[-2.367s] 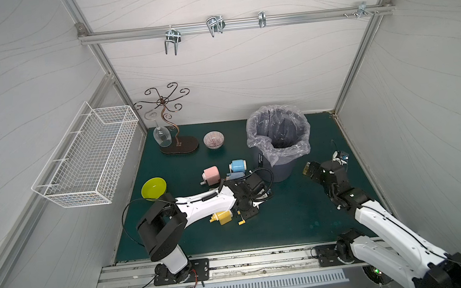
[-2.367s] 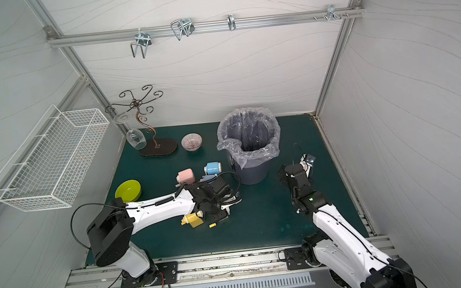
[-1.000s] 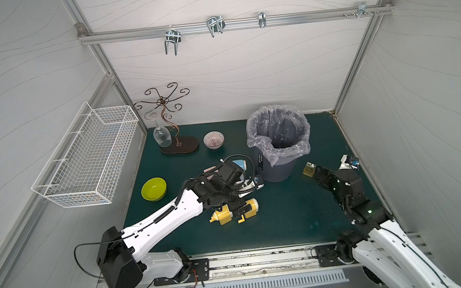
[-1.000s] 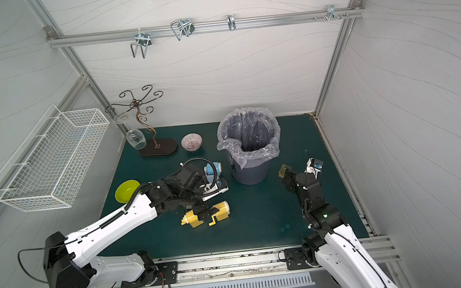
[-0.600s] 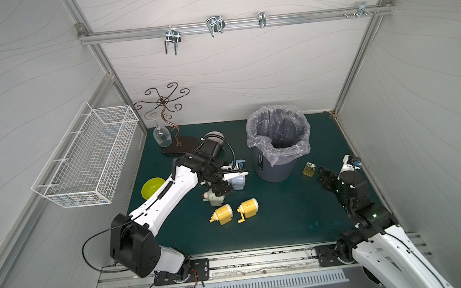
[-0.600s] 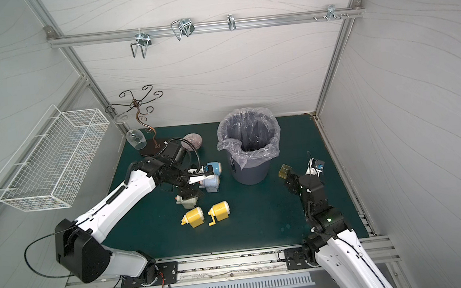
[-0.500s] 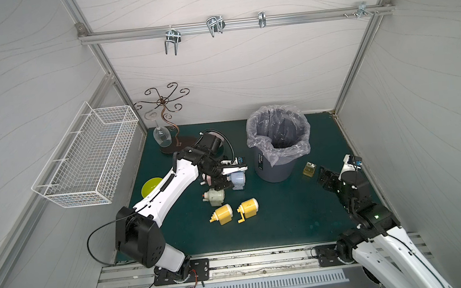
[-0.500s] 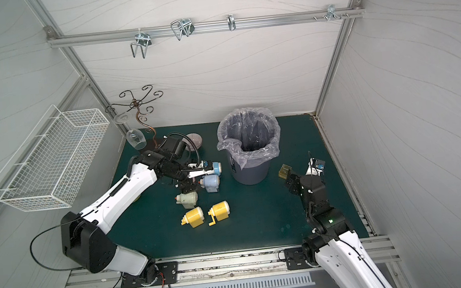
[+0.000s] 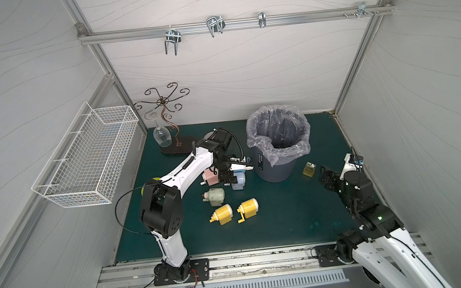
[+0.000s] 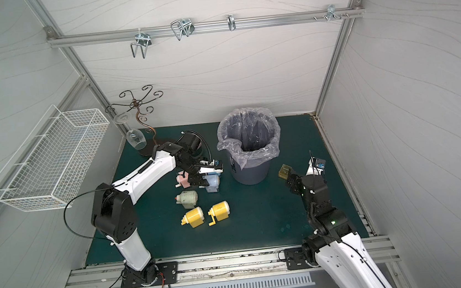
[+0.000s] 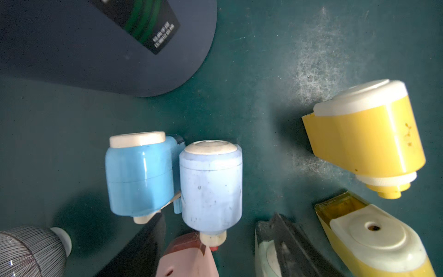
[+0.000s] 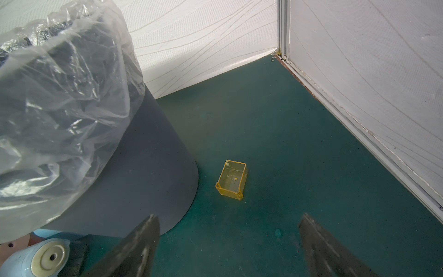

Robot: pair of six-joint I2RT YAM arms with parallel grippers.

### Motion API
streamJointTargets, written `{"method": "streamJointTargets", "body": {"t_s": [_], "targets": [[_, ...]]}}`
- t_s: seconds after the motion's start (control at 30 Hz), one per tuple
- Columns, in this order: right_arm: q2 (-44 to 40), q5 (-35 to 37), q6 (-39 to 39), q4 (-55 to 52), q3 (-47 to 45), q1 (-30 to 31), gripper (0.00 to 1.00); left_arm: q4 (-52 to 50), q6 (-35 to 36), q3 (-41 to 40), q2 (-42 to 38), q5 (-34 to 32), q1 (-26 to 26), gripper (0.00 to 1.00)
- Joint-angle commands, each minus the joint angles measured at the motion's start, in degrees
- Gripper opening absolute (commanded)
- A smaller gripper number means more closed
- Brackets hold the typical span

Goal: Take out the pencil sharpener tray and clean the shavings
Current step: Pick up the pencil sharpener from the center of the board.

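Right gripper [image 12: 229, 217] hangs wide open & empty above the green mat [image 12: 299, 144] — just ahead sits the clear yellow tray [image 12: 230, 193], upright on the mat, near the lined bin [image 12: 143, 179] but not touching. Left gripper [image 9: 226, 179], jaws apart w/ nothing clamped, hovers low beside the pink sharpener [image 9: 209, 178] & pale-blue sharpener [image 9: 239, 180] — contact can't be told. Two yellow sharpeners [image 9: 223, 215] lie side by side farther out on the mat.
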Motion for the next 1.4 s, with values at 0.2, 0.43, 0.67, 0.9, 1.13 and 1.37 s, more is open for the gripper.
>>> {"method": "streamJointTargets", "body": {"t_s": [0.2,0.43,0.67,0.9,1.13,1.37], "targets": [[-1.1,0.9,-0.6,0.7,-0.2,1.2,0.92,-1.8,2.0,4.7,6.5,-0.2,-0.6,0.74],[-1.1,1.2,-0.7,0.3,0.2,2.1,0.92,-4.0,2.0,8.4,11.4,0.4,-0.7,0.72],[-0.9,1.2,-0.6,0.3,0.1,2.7,0.92,-4.9,2.5,7.6,12.9,1.2,-1.3,0.71],[-0.8,1.1,-0.6,0.4,-0.2,2.9,0.92,-4.6,2.7,6.2,13.8,1.9,-2.2,0.67],[-0.8,0.9,-0.5,0.3,-0.2,2.9,0.92,-3.5,2.9,3.4,14.2,0.6,-2.6,0.59],[-0.9,0.6,-0.4,0.3,-0.3,3.0,0.92,-1.5,2.6,1.1,13.9,-0.2,-2.7,0.58]]}}
